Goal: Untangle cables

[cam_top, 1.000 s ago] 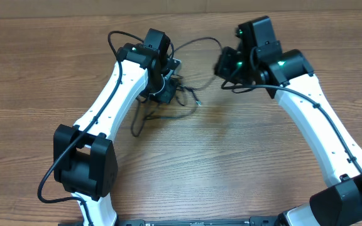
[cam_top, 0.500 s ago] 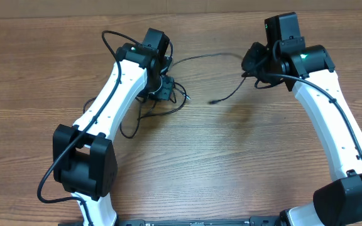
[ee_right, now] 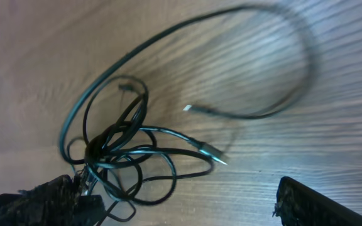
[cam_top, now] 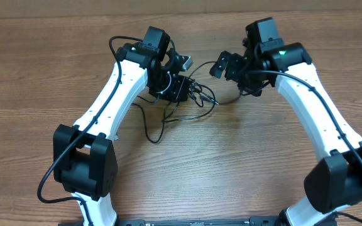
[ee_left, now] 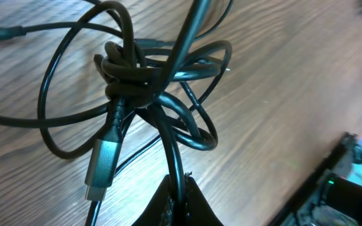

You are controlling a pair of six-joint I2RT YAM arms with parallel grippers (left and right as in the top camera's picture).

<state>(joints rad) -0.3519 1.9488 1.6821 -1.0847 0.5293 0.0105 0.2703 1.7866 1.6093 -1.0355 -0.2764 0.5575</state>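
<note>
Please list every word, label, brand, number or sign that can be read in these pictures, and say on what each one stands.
None: no readable text shows on the knotted thin black cables, the white robot arms or the brown wooden table.

The cables (ee_left: 134, 78) lie bunched on the table (cam_top: 231, 163), beyond its centre — one strand curving rightward.

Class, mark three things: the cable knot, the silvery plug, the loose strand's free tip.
cable knot (ee_left: 131, 72), left wrist view, on the tight wraps at its middle.
silvery plug (ee_left: 102, 164), left wrist view, on its metal shell.
loose strand (ee_right: 190, 108), right wrist view, on its bright free tip.
</note>
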